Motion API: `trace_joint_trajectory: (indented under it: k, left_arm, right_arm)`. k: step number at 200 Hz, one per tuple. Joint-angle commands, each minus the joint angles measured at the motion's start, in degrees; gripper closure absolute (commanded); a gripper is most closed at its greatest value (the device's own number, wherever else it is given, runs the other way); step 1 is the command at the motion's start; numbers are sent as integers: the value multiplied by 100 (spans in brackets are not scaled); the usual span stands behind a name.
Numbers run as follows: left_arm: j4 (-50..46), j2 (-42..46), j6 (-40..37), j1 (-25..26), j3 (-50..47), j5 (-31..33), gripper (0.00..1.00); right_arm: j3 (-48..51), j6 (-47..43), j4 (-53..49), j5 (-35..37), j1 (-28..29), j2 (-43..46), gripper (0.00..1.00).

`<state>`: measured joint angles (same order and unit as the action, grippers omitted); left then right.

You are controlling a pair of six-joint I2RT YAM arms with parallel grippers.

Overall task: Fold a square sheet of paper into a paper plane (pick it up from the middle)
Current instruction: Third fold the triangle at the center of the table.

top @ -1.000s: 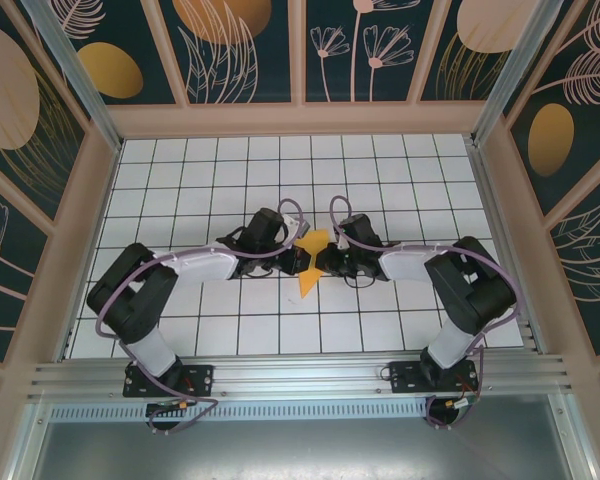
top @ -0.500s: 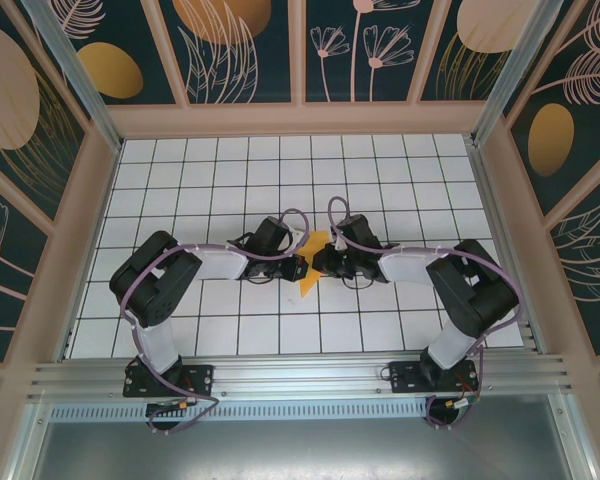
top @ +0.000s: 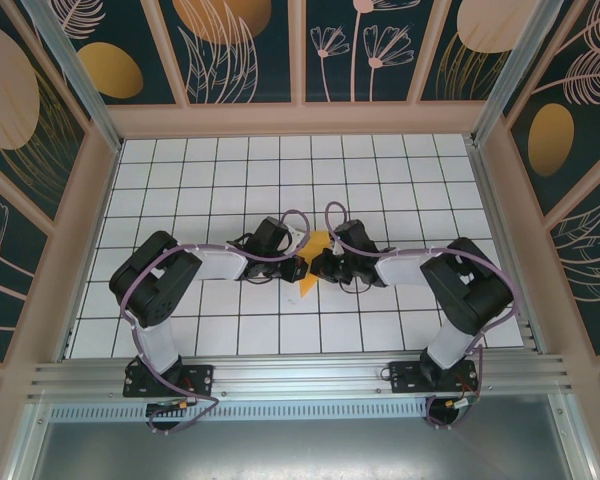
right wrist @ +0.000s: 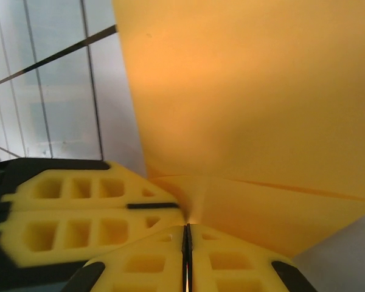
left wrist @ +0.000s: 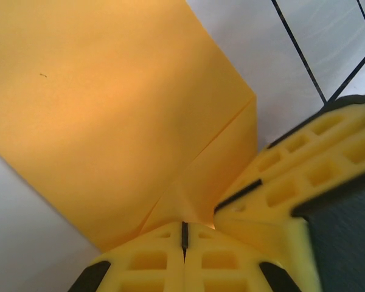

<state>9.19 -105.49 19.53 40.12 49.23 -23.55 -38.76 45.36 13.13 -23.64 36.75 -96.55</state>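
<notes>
- Left gripper: at mid-table, its yellow fingers are pressed flat together, and the paper's creased edge is pinched in the seam between them.
- Paper: a creased orange shape, held between the two grippers over the middle of the gridded table, with its lower tip pointing toward the arm bases.
- Right gripper: it faces the left one with its fingertips just beside it, and its jaws are nearly closed at the paper's crease.
</notes>
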Motion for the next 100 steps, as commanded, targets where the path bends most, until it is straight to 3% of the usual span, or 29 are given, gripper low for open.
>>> trace_joint_trajectory:
  k: [1, 100]
  left_arm:
    - [-503, -230, -257, -4, -150, 241, 100]
    - [-647, -296, -461, 4, -278, 421, 100]
  right_arm:
    - [106, 3, 123, 56, -166, -58, 88]
    - [75, -220, 106, -31, -787, -178, 87]
